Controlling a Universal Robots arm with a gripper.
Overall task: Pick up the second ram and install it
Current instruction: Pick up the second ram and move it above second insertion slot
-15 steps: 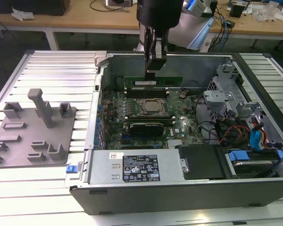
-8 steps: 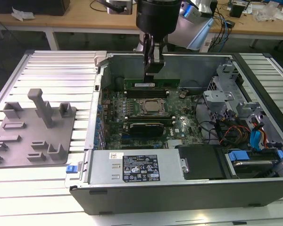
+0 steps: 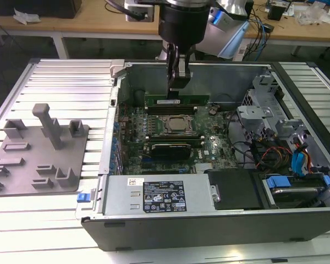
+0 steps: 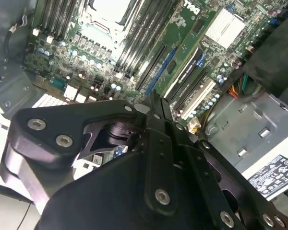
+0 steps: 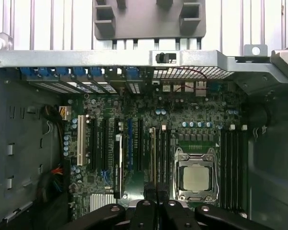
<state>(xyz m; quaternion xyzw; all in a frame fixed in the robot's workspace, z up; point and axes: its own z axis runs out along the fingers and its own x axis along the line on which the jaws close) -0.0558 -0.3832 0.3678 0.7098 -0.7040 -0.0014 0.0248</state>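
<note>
Where pincer [image 3: 178, 87] hangs | second ram [image 3: 191, 100] just beneath | standing on edge

Print noted, wording not made out: white sticker [image 3: 169, 102] on the second ram [image 3: 195, 99], a long green circuit-board stick; black-and-white label [image 3: 164, 199] on the silver metal power-supply box [image 3: 115, 193]; white logo [image 4: 192, 6] on the green motherboard [image 4: 180, 29].

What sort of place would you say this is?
Probably a robotics lab: an arm works over an open computer case on a slatted table, with cable-strewn workbenches behind.
</note>
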